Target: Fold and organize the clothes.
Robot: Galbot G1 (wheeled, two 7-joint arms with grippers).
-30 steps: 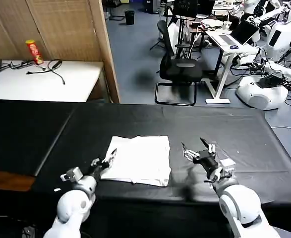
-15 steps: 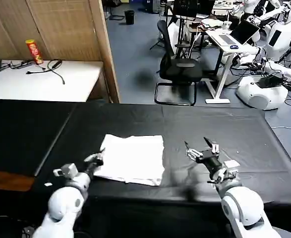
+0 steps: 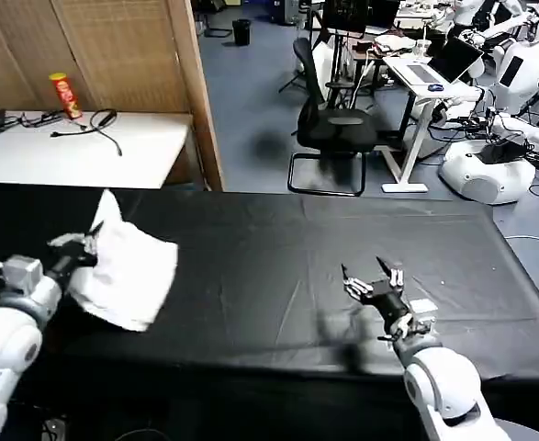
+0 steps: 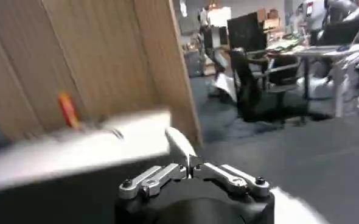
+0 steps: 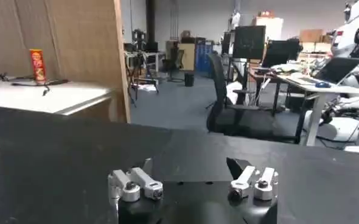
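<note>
Jaws of the left gripper [image 3: 84,241] pinch the folded T-shirt [image 3: 127,271], lifted.

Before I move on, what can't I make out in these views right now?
- Shirt print side: in the head view it hangs bunched from the left end effector; plain white shows, no print.
- Fold state: the bunched cloth hides its layers.
- Left grasp: motion blur in the left wrist view smears the shirt at the fingertips.
- Right end effector: open above the table cloth, its underside hidden.
</note>
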